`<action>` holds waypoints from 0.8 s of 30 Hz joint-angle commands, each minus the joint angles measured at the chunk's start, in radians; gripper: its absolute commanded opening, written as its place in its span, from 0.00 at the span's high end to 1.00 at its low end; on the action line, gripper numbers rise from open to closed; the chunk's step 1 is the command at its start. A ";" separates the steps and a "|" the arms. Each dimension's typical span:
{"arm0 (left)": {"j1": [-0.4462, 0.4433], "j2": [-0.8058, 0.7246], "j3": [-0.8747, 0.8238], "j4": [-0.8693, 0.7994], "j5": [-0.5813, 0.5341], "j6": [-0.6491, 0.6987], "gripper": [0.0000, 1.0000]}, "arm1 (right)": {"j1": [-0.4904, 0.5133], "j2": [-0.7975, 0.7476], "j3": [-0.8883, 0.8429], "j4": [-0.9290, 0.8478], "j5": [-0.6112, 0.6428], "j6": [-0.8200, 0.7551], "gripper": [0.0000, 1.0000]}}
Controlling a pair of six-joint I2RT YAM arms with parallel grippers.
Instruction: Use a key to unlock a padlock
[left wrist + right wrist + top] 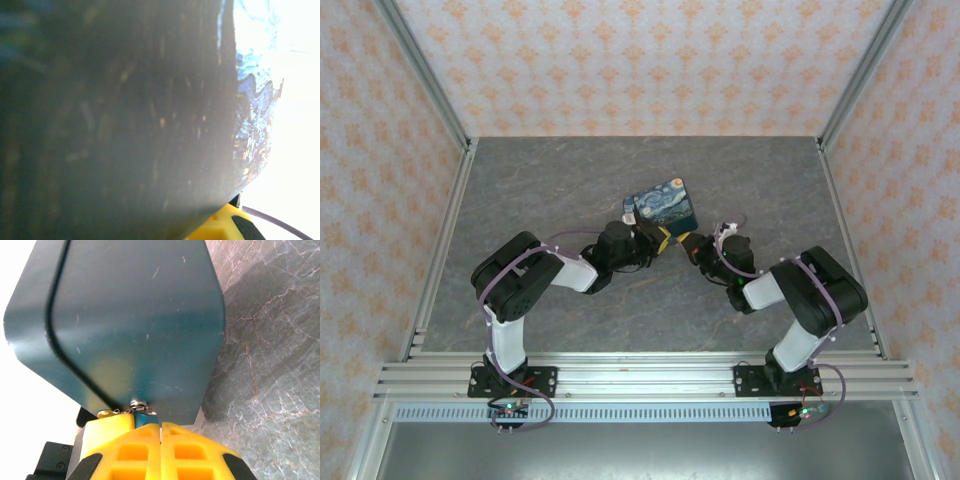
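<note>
A dark blue starry-night tin [662, 203] stands on the middle of the table. My left gripper [660, 236] is shut on the blue padlock at the tin's near side. In the left wrist view the tin's dark side [125, 125] sits right against the lens, with one yellow finger [225, 226] under it. My right gripper [161, 426] is shut, its tips at the padlock. The tin's clasp, a tiny pale metal piece, juts from its near side just left of the closed tips. Nothing shows between the tips. The padlock is partly hidden.
The grey marbled table [570, 180] stretches around the tin, with aluminium frame posts and patterned walls at its sides. Table surface [270, 340] lies to the right of the tin in the right wrist view. Both arms meet near the table's centre.
</note>
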 commanded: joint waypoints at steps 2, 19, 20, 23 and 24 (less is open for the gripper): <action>-0.051 -0.006 0.042 0.092 0.132 0.013 1.00 | 0.010 0.005 0.075 0.089 -0.083 0.121 1.00; -0.053 -0.025 0.041 0.090 0.140 0.023 1.00 | -0.044 0.067 0.153 0.029 -0.182 0.220 1.00; -0.052 -0.028 0.041 0.087 0.141 0.024 1.00 | -0.053 0.085 0.159 0.047 -0.200 0.219 1.00; -0.052 -0.036 0.039 0.084 0.140 0.025 1.00 | -0.068 0.124 0.170 0.073 -0.223 0.217 1.00; -0.052 -0.038 0.038 0.084 0.139 0.025 1.00 | -0.069 0.132 0.171 0.075 -0.228 0.214 1.00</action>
